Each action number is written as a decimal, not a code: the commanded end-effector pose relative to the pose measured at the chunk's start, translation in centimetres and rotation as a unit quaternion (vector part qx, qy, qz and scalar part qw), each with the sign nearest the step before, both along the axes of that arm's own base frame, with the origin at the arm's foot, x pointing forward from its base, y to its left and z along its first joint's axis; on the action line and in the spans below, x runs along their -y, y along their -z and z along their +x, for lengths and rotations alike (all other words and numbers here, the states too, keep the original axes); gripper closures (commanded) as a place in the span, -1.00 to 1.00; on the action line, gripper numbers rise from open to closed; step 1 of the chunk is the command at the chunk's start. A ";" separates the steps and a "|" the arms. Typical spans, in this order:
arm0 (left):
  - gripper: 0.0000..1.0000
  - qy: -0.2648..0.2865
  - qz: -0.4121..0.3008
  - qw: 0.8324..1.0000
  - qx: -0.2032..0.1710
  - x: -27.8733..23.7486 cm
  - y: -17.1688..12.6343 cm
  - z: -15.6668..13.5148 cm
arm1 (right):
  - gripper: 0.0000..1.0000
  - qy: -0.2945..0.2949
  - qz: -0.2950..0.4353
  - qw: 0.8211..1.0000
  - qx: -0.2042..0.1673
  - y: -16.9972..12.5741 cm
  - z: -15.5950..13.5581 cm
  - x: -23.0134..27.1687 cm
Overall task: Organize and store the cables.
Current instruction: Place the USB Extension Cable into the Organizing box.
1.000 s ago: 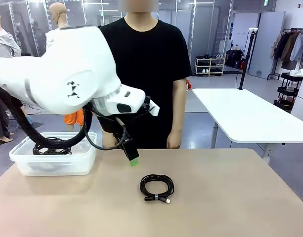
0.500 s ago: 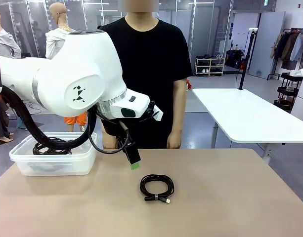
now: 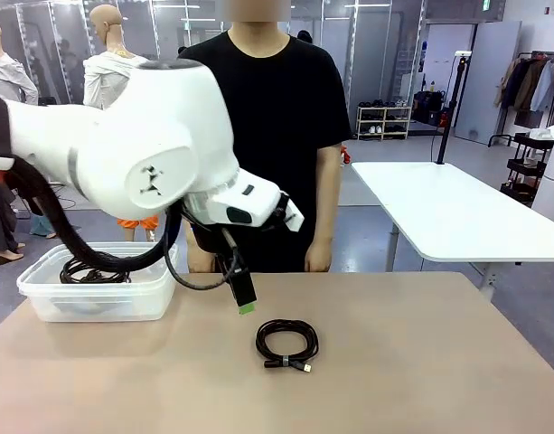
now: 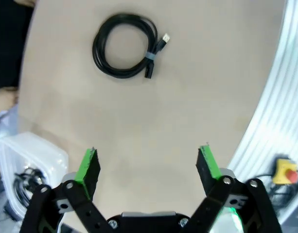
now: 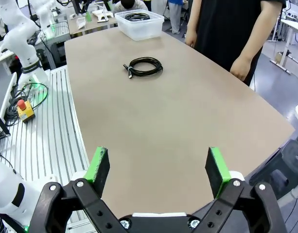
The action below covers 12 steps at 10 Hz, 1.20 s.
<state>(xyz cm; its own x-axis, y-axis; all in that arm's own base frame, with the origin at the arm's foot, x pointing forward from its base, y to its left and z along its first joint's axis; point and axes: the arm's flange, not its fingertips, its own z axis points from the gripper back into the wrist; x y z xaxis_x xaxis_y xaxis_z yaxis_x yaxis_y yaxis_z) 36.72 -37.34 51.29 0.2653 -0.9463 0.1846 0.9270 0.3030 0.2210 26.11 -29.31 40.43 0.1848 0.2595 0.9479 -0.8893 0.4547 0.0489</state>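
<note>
- we see one coiled cable (image 3: 286, 344) lying flat on the tan worktop (image 3: 421, 362), near the middle, tied with a small band, plug end on its near-right side in the front view.
- more cables (image 3: 94, 270) sit inside a clear plastic bin (image 3: 96, 297) at the worktop's far left corner.
- left end effector (image 4: 148, 164) hangs above the worktop, jaws spread wide, nothing between the green pads (image 4: 86, 163); in the front view one green-tipped finger (image 3: 245, 306) points down between the bin and the coiled cable, apart from both.
- in the left wrist view the coiled cable sits at the top of the picture, well clear of the fingers; the bin's corner shows at lower left.
- right end effector (image 5: 158, 170) is open too, empty, held over the near edge of the worktop; its view looks along the worktop to the coiled cable and, farther off, the bin.
- a person (image 3: 277, 117) in a black t-shirt stands at the far side, a hand (image 3: 317, 257) hanging at the worktop's edge, touching nothing.
- a yellow box with a red button (image 5: 25, 109) sits on the ribbed metal base beside the worktop.
</note>
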 end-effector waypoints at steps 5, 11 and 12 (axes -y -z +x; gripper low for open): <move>-1.00 0.184 0.064 0.981 -0.006 8.3 5.4 4.0 | -1.00 0.000 -0.002 1.000 -0.005 -0.4 -0.1 -0.1; -1.00 0.176 0.104 0.975 -0.092 10.3 15.1 9.7 | -1.00 0.000 -0.002 1.000 -0.005 -0.4 -0.1 -0.1; -1.00 0.174 0.105 0.974 -0.104 10.1 15.8 10.2 | -1.00 0.000 -0.002 1.000 -0.005 -0.4 -0.1 -0.1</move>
<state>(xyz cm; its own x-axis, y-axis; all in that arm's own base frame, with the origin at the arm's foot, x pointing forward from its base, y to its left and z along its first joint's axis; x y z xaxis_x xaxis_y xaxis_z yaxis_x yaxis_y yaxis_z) 46.17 -47.21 34.82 -0.0487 -0.9980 -0.0410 0.9970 -0.0510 0.0578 26.08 -29.30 40.47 0.1862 0.2614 0.9471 -0.8889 0.4556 0.0490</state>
